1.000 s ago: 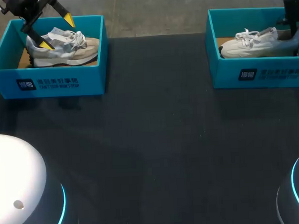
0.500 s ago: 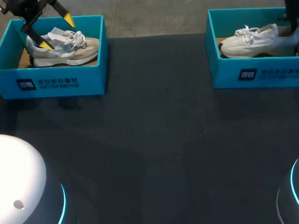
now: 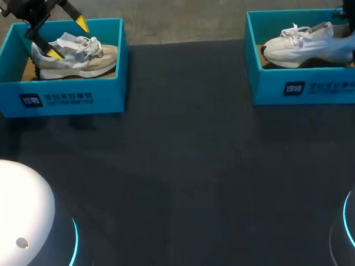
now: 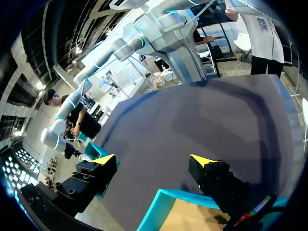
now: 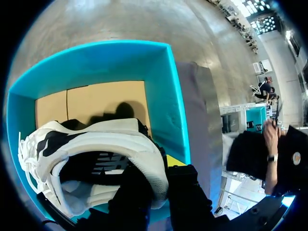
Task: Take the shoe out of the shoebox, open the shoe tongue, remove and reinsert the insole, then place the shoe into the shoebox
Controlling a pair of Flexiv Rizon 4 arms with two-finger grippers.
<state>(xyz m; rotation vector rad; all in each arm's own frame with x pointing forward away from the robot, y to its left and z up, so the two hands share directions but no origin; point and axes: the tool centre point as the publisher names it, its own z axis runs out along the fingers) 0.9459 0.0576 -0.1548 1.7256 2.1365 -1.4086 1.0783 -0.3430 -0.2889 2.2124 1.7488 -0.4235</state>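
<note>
R claw (image 5: 155, 180) is clamped on the heel collar of the white lace-up sneaker (image 3: 306, 45), one finger inside and one outside, w/ the shoe inside the teal cardboard shoebox (image 3: 305, 89) at the far R of the dark table (image 3: 185, 168). L claw (image 3: 68, 38) hangs spread wide over a beige-grey sneaker (image 3: 83, 62) lying in a second teal shoebox (image 3: 64, 97) at far L, not gripping it.

My right gripper (image 5: 157, 172) has its tips buried around the white shoe (image 5: 96, 139) heel, with only a yellow sliver showing. The sole shows above the right shoebox (image 3: 270, 91) near wall. Above the box, my right arm (image 3: 353, 7) is cut off.
</note>
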